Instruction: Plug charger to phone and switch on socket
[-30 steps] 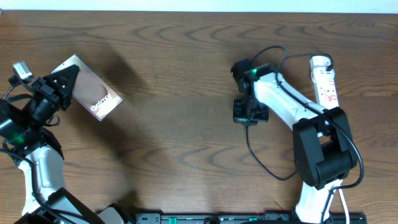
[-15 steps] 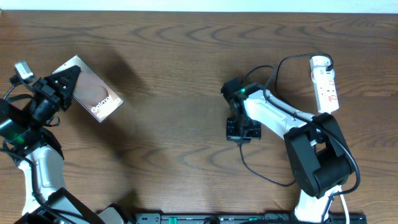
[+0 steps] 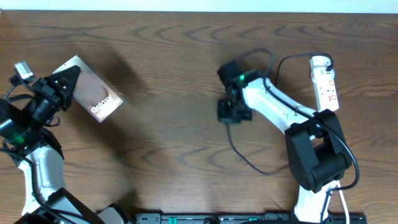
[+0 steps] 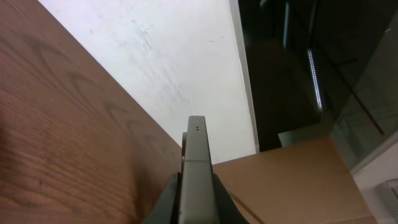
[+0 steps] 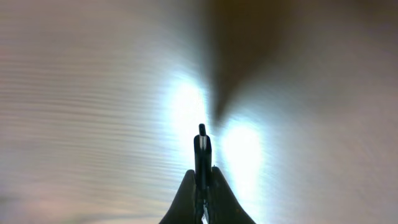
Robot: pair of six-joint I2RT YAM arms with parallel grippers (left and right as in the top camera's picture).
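Well to the left of the right gripper [image 3: 227,112], pinching the tip of the long thin black charger cable [image 5: 201,146]: flat glossy bronze-brown phone [image 3: 94,94], long axis slanting from upper left to lower right. Needs a long carry leftward; lies much nearer to the left gripper [image 3: 69,78], pressed together at the phone's upper-left corner.
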